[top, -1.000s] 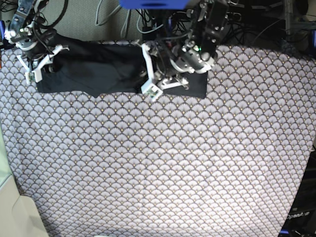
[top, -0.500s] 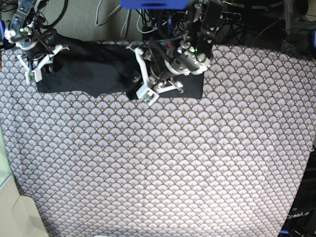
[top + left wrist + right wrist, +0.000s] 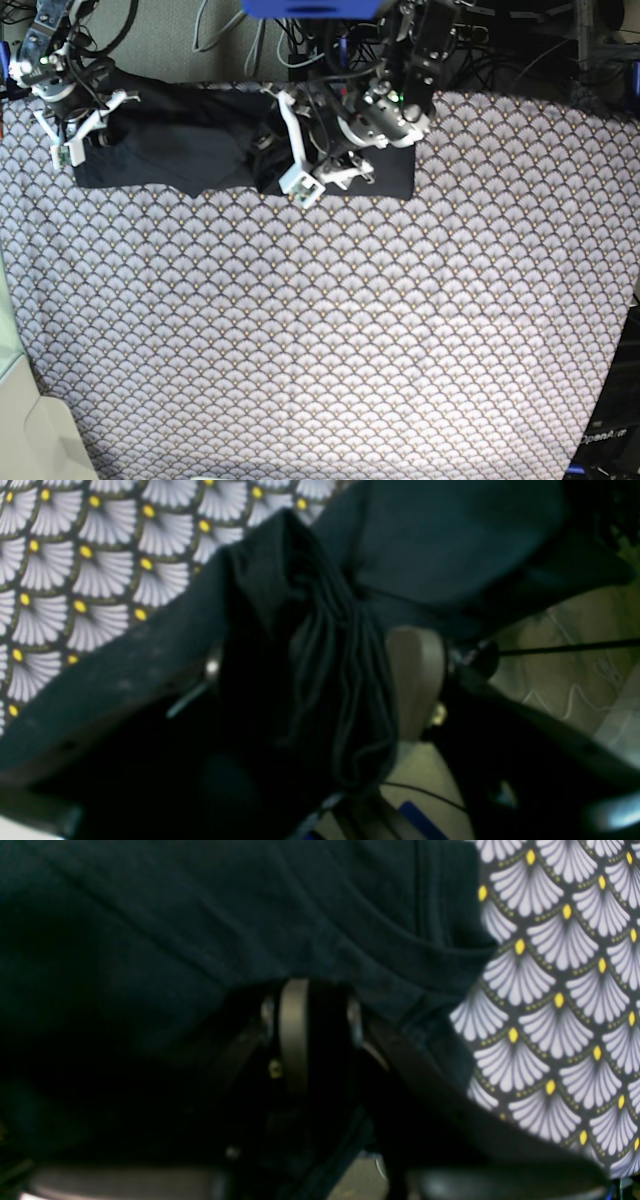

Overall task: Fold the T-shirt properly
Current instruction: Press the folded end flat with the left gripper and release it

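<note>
A worktop [image 3: 320,340] draped in a fan-patterned cloth fills most of the room's view, bare across its near and middle stretches, while the black T-shirt [image 3: 190,140] lies as a long, narrow band along the far edge, already gathered lengthwise into a strip rather than spread flat. Two robot arms bend over it from behind. The left pincer [image 3: 300,170] hangs over the middle of the strip, where a bunched ridge of cloth rises between its jaws; in the wrist view the pleated fabric [image 3: 320,670] sits against one pale pad [image 3: 417,680], but the jaws are standing wide around it, not pressing it. The right pincer [image 3: 75,130] rests at the strip's other end, near the worktop's corner, its jaws narrow with dark cloth [image 3: 200,940] lying all around them; a grip on the hem looks likely, though the wrist view is too dark to be sure. By the look of it, the lengthwise folds are done and the crosswise fold, bringing one end of the strip over the other, is what remains, along with smoothing the bunched middle.
</note>
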Robot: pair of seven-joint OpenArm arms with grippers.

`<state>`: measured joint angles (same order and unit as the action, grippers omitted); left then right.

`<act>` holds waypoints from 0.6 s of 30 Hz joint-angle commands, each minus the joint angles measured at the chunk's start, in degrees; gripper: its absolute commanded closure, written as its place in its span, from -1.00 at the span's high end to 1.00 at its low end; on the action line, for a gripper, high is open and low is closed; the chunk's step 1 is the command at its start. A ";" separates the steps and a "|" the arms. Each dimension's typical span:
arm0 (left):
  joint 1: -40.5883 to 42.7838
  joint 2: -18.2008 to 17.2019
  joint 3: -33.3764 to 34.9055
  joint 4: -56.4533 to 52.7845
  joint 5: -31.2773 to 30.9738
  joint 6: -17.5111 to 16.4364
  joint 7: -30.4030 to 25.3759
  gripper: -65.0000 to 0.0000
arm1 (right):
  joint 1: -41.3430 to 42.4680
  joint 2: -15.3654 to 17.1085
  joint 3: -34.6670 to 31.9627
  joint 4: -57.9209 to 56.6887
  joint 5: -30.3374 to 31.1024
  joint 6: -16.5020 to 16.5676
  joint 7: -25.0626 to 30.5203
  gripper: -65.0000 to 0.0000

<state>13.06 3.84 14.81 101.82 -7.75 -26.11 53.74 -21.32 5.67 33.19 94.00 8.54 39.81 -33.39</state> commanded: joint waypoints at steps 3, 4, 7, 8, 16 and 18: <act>-0.27 0.60 0.27 3.54 -1.00 -3.03 -1.30 0.17 | -0.26 0.44 0.08 0.55 0.30 0.19 0.29 -0.73; -0.27 0.78 -0.17 4.51 -1.00 -4.27 -1.30 0.17 | -0.26 0.44 0.08 0.55 0.30 0.19 0.29 -0.73; -0.09 0.69 -0.35 8.03 -1.00 -5.14 -1.21 0.17 | -0.26 0.44 0.00 0.55 0.30 0.19 0.29 -0.73; 0.00 0.69 -0.35 8.90 -1.00 -5.14 -0.94 0.17 | -0.26 0.44 0.00 0.55 0.30 0.19 0.29 -0.73; 3.42 -0.89 -6.94 9.70 -0.91 -5.50 -0.86 -0.12 | -0.26 0.44 0.00 0.55 0.30 0.19 0.46 -0.73; 3.69 -1.42 -7.47 9.61 -0.91 -5.50 -0.94 -0.40 | -0.26 0.44 0.00 0.47 0.30 0.19 0.55 -0.73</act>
<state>17.06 1.91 7.16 110.48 -7.55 -31.29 53.71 -21.47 5.69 33.08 94.00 8.51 39.81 -33.21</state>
